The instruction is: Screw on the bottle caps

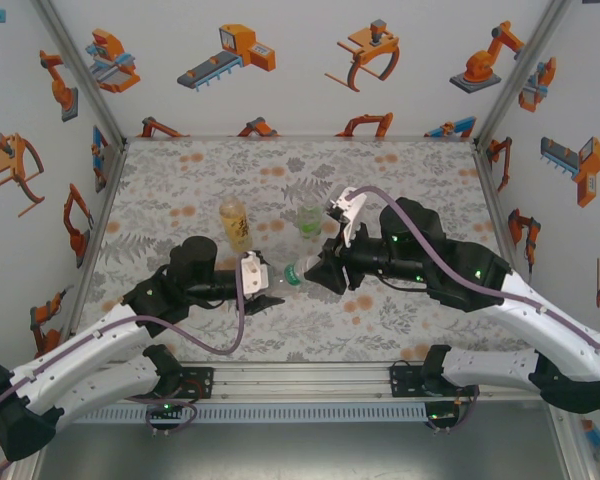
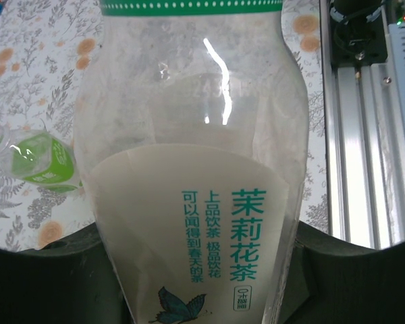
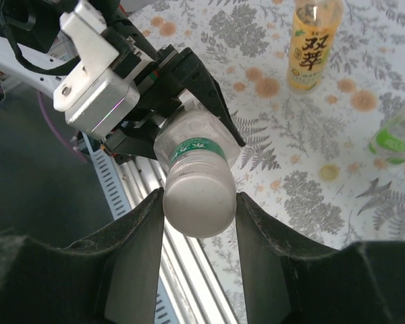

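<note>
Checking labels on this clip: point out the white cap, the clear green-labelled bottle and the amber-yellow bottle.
white cap (image 3: 199,202): right wrist view, on its flat top face.
clear green-labelled bottle (image 2: 189,101): left wrist view, on its bare wall above the print.
amber-yellow bottle (image 3: 314,50): right wrist view, on its label.

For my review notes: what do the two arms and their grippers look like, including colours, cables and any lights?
The left arm and right arm have white lower links with black joints and wrists. A purple cable loops along each. Small green lights glow on the right arm. The left gripper and right gripper have matte black wedge-shaped fingers, and a white bracket sits at each wrist.
</note>
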You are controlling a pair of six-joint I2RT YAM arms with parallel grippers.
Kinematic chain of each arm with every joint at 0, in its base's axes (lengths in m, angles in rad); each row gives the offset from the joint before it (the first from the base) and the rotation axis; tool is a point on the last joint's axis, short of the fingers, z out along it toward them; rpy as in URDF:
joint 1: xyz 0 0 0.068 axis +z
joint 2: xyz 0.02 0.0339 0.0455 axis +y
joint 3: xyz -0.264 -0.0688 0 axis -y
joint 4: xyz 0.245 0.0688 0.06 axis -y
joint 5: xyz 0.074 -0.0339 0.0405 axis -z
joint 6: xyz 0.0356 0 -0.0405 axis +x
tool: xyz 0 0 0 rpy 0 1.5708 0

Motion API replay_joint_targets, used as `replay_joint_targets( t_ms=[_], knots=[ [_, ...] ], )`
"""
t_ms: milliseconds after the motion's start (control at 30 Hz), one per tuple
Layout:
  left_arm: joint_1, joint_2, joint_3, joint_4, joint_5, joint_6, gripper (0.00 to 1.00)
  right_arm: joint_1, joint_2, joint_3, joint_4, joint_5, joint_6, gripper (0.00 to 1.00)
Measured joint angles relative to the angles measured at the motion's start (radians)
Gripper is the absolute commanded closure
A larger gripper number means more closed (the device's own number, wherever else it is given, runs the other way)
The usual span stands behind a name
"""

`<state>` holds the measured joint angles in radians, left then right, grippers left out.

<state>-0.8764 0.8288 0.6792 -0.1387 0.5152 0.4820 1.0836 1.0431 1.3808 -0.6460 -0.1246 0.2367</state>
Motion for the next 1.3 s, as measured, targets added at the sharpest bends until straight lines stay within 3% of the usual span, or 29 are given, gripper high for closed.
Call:
replay_joint_targets(
  t_ms=[233, 700, 1300],
  knots=[
    [0.000, 0.018, 0.002, 0.003, -0.019, 0.037, 1.00, 0.000, 0.001, -0.011, -0.014, 0.043, 0.112, 1.00],
    [0.000, 0.035, -0.035, 0.138, -0.079, -0.051, 1.00, 0.000, -0.031, -0.082, 0.097, 0.211, 0.297, 1.00],
    [0.000, 0.081, -0.039, 0.238, -0.089, -0.093, 1.00, 0.000, -0.039, -0.090, 0.131, 0.303, 0.472, 1.00]
  ],
)
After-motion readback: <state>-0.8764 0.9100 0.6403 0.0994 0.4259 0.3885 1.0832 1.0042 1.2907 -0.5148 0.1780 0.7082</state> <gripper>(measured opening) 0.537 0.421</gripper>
